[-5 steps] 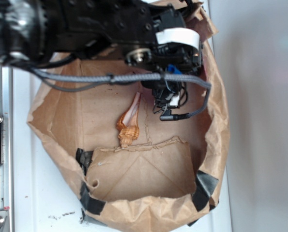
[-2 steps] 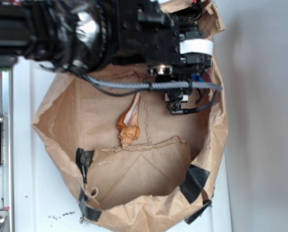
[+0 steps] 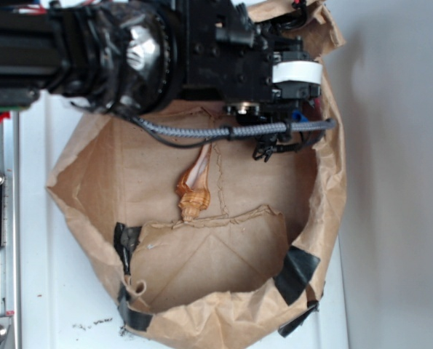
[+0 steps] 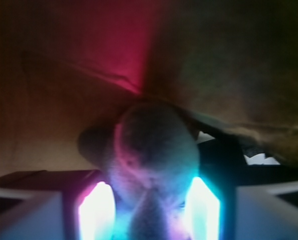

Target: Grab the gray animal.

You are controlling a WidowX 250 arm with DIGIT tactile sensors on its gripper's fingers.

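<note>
So there's this big crumpled brown paper bag (image 3: 92,196) lying open on the white table (image 3: 391,218), patched with black tape at the near rim, and the black arm (image 3: 129,51) reaches across its far edge with the gripper (image 3: 274,142) tucked into the far right corner. The orange-striped seashell (image 3: 194,185) sits loose mid-bag, well left of the gripper. In the wrist view the gray animal (image 4: 156,160) is right between the two glowing fingers (image 4: 96,207), which look closed in against its sides.
</note>
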